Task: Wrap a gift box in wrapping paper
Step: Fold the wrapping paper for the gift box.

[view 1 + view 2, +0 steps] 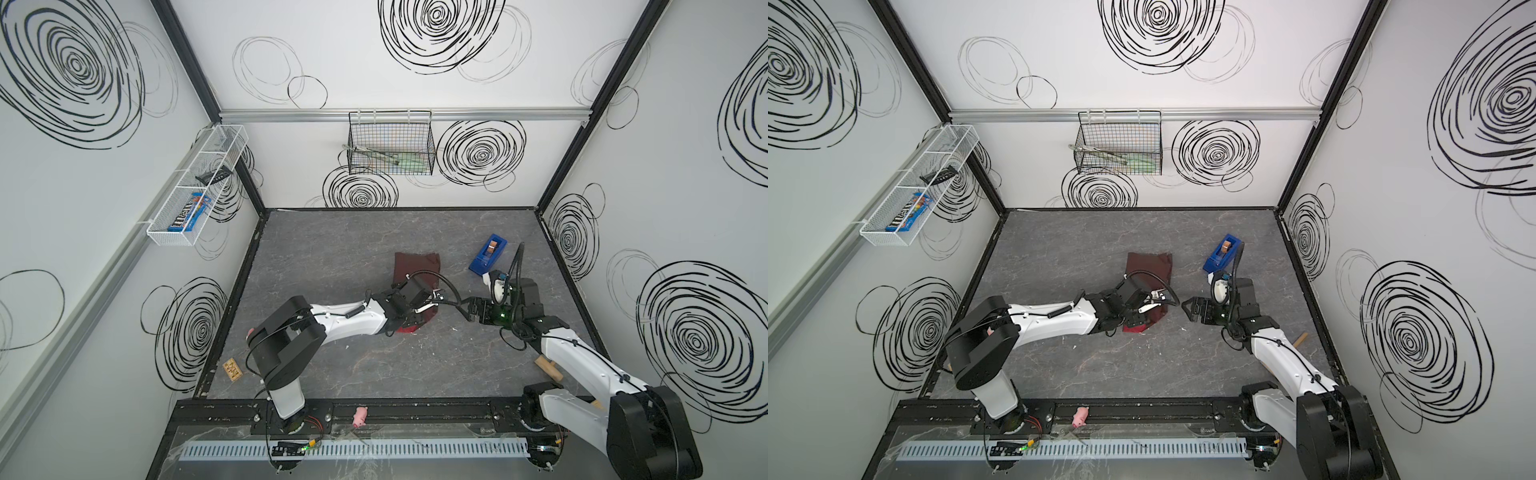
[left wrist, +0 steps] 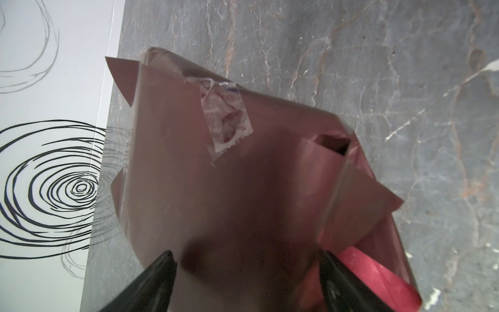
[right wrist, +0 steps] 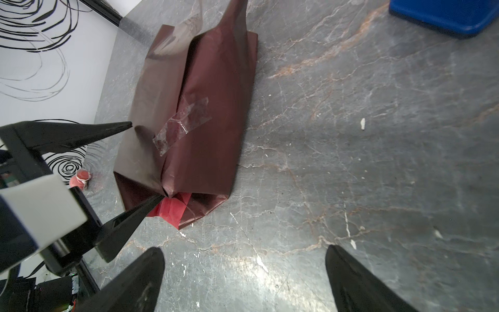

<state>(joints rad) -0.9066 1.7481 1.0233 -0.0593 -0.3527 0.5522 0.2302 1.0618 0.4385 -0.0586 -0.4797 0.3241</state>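
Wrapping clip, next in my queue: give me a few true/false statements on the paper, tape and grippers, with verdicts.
1. Clear tape bridges the seam of the wrapping paper. True.
2. The right gripper holds something. False: it is open and empty above the table.
3. The left gripper has its jaws apart at one end of the wrapping paper. True.
4. That end is folded shut and taped. False: its flaps hang loose, with bright red showing inside.
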